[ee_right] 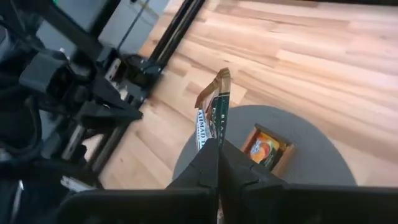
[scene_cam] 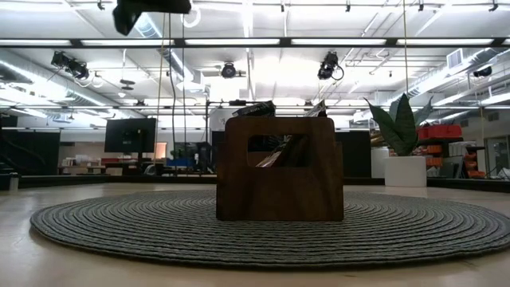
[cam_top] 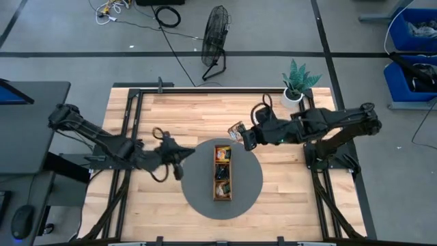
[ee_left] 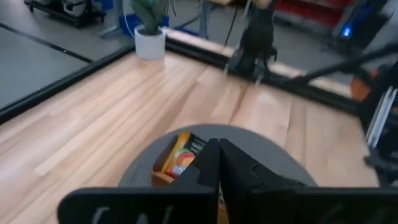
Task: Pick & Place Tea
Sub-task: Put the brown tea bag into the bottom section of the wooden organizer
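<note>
Tea sachets were what we watched, but we began with the largest thing, the wooden table (cam_top: 177,116), where a round grey mat (cam_top: 198,195) lay near the front middle. On the mat stood the long wooden divided tray (cam_top: 222,172), its narrow end wall (scene_cam: 279,171) facing the low camera. Sachets (cam_top: 222,171) filled its compartments, orange and darker ones among them; in the left wrist view an orange one (ee_left: 181,163) showed at the tray's far end.

We saw the left gripper (cam_top: 179,164) hanging just beside the mat's left edge, its fingers (ee_left: 239,171) pressed together with nothing between them. The right gripper (cam_top: 244,137) hovered above the mat's far edge, near the tray's far end, clamped on one sachet (ee_right: 213,115), which stood up edge-on from its fingertips (ee_right: 208,163). A potted plant (cam_top: 295,85) stood at the far right corner.
</note>
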Action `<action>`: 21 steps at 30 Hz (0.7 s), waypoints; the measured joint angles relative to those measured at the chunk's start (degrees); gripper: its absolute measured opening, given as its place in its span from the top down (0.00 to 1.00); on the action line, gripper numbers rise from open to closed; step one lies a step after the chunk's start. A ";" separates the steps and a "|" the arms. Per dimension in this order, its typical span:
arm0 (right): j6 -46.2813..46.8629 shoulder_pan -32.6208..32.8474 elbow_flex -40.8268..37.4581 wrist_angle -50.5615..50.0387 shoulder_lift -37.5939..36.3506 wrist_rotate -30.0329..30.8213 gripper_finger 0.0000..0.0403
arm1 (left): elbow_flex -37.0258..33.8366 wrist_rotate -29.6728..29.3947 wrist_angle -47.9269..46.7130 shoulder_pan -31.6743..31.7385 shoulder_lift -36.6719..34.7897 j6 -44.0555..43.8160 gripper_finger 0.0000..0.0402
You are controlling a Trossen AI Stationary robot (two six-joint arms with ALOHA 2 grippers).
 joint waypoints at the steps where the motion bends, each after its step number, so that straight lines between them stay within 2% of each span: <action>1: 1.76 0.89 -0.17 -0.20 0.00 1.23 1.00 | -1.18 -0.03 0.46 0.00 -1.99 0.00 0.98; 6: 11.12 5.12 -0.51 -0.95 1.52 7.25 1.00 | -5.08 -0.07 0.37 0.16 -10.51 1.72 0.99; 10: 16.96 7.94 -0.55 -1.51 4.57 9.28 1.00 | -5.90 -0.49 0.49 0.25 -15.87 5.36 0.98; 16: 25.82 11.18 -0.55 -1.97 10.45 10.26 1.00 | -5.95 -0.65 0.26 0.25 -21.64 10.75 0.98; 21: 32.64 13.17 -0.55 -1.15 15.48 8.68 1.00 | -5.97 -1.55 -0.50 0.25 -26.06 14.98 0.99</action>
